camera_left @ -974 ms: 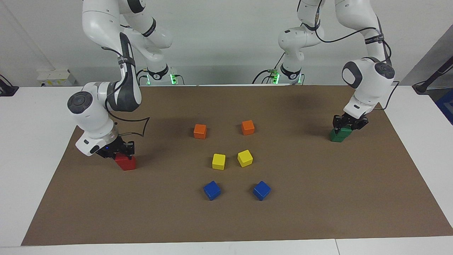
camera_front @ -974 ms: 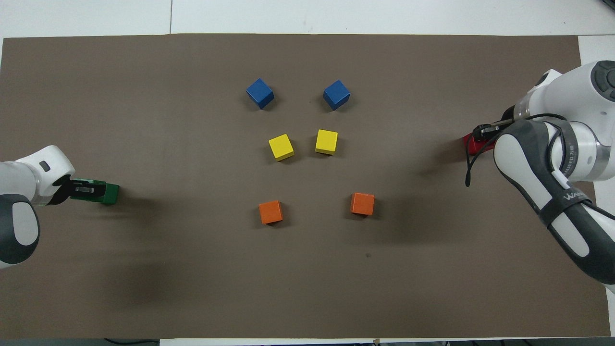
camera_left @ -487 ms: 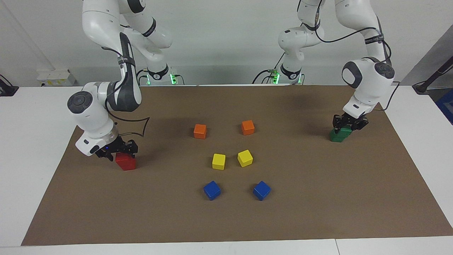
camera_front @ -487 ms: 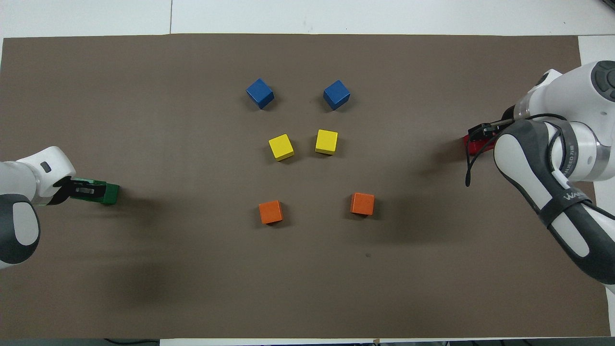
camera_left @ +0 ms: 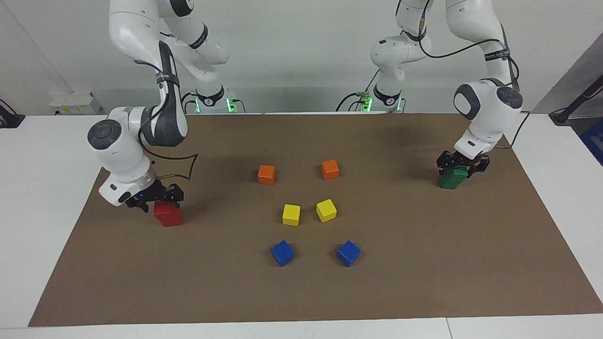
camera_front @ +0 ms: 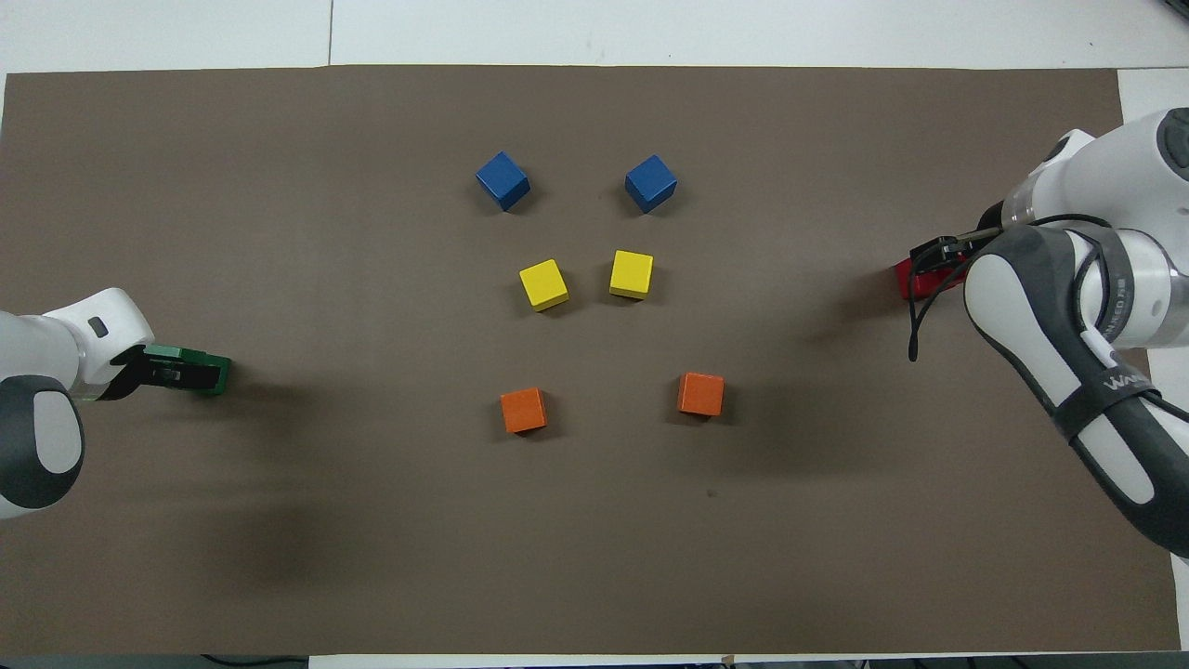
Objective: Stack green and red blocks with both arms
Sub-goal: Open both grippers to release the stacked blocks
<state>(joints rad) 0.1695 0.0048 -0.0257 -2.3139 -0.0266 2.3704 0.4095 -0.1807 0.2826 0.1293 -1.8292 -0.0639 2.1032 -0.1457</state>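
Only the upper cube of each stack shows plainly: at the right arm's end of the brown mat (camera_left: 424,282) the red blocks (camera_left: 167,214) stand one on the other, yet the facing view gives a single red mass with no clear seam, and the overhead view leaves just a sliver of red (camera_front: 906,279) beside the arm. The right gripper (camera_left: 158,200) hovers just over that red top, its fingers spread wide and holding nothing; whether a fingertip brushes the cube cannot be told. At the left arm's end the green blocks (camera_left: 453,178) look like one tall dark piece, the lower cube hard to separate from the upper. The left gripper (camera_left: 462,162) sits right above them with fingers apart, empty, and from overhead it covers most of the green (camera_front: 218,376). Between the two stacks, mid-mat, lie two orange cubes (camera_left: 266,174) nearest the robots, two yellow cubes (camera_left: 291,214) farther out, and two blue cubes (camera_left: 282,253) farthest, all apart from one another. Both arms' upper links run out of frame, and the white tabletop (camera_left: 47,155) shows only around the mat's edges.
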